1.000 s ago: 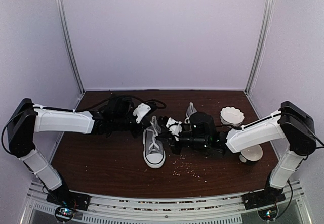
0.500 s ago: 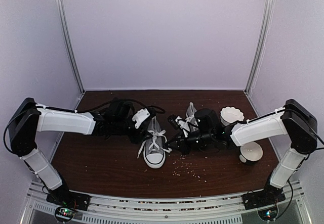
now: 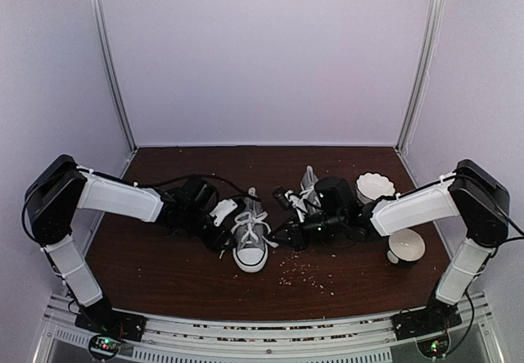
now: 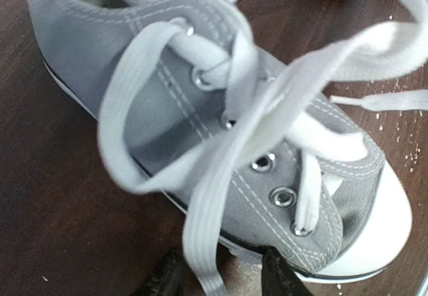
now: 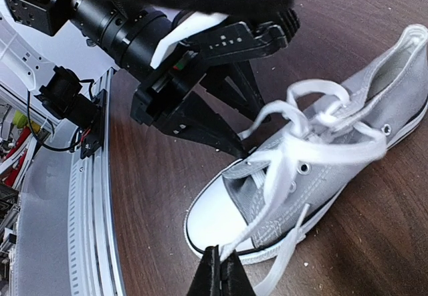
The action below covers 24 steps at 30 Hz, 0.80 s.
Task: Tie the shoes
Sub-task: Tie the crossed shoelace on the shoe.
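A small grey canvas sneaker with a white rubber toe cap (image 3: 250, 244) sits near the middle of the dark wooden tabletop (image 3: 164, 256), toe toward the arm bases, between the 2 hands. Its long white laces (image 4: 110, 119) are threaded through the eyelets and tied into a loose bow with 2 loops over the tongue. The left hand (image 4: 222, 277) hovers low at the shoe's side with its fingers spread, and 1 strand hangs down between them without being clamped. The right hand (image 5: 217, 276) is pressed together at the toe end, pinching 1 strand of the laces that runs up taut toward the eyelets. The 2nd matching grey sneaker (image 3: 308, 181) stands farther back, partly hidden behind the right arm, so I cannot tell how its laces lie. A white fluted bowl (image 3: 374, 188) and a 2nd white bowl (image 3: 407, 247) sit on the right, and pale crumbs (image 3: 304, 274) are scattered in front of the shoe. By my reading the job is in its early half: the 1st shoe's bow is already formed, with only tightening left, and the 2nd shoe is probably all to do.
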Motion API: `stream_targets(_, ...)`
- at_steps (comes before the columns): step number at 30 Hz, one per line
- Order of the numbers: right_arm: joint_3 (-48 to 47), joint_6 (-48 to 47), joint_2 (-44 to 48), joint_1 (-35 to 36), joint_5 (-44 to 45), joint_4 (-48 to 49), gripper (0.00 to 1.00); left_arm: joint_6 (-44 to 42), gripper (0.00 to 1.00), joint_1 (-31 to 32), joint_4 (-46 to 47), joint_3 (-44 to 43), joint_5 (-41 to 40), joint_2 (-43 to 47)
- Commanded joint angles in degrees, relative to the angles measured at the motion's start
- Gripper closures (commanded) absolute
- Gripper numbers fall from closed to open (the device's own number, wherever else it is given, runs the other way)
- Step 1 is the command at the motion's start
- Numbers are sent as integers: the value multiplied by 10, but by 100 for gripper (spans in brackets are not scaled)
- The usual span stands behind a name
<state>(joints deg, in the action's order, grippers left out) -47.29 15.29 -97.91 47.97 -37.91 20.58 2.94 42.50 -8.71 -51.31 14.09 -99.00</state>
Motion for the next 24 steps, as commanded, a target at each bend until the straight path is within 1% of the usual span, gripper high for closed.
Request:
stream_targets(1,5,10,0,-2,-21,30,100,8,62,-17,14,-18,-22,-30)
stream_targets(2,8,11,1,-2,-21,35,100,7,64,-17,19,-17,-16,-31)
stream_targets(3,9,12,2,-2,-20,37,100,5,69,-17,24,-16,-13,-32)
stream_targets(7,10,11,4,-3,-23,38,100,4,92,-17,24,-12,-6,-35)
stream_targets(8,10,11,4,-4,-25,38,100,3,100,-17,25,-9,-5,-31)
stream_targets(10,10,15,6,-10,-26,39,100,6,100,-17,27,3,-13,-21)
stream_targets(13,15,21,12,-21,-25,38,100,19,100,-20,25,24,-53,-1)
stream_targets(18,39,18,36,-49,-13,21,100,67,100,-35,9,64,-153,37)
stream_targets(22,68,25,73,-79,8,0,100,134,100,-55,24,116,-253,106)
stream_targets(24,90,29,96,-92,20,-5,100,164,100,-67,34,141,-289,148)
